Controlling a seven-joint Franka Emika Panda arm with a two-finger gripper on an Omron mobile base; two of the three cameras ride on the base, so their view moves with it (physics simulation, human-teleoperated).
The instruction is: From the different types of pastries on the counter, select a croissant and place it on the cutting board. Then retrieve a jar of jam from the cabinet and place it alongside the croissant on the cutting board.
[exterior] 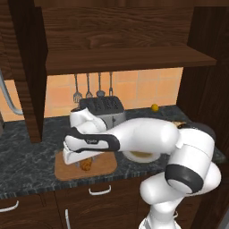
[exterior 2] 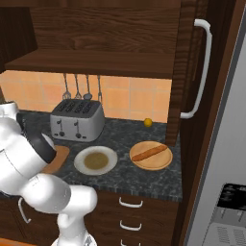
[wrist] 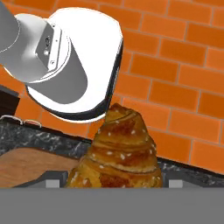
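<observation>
Low at the left of the left base view, the gripper hangs over the cutting board, its white hand lying nearly level and hiding the fingers. Whether they clamp or stand apart cannot be told from these pictures. Directly under the hand sits the croissant, a golden-brown lump on the middle of the board, touching or nearly touching the hand's underside. Seen from the hand view, the croissant rises large at the lower centre, ridged and speckled with pale flecks, with a strip of the board at lower left and orange brick floor beyond.

From the right base view, the long thin pastry lies on a round wooden plate right of centre, just beside a white plate. Behind them at the left stands the toaster on the counter. A corner of the board peeks past the arm at the left edge. The cabinet spans the upper frame
</observation>
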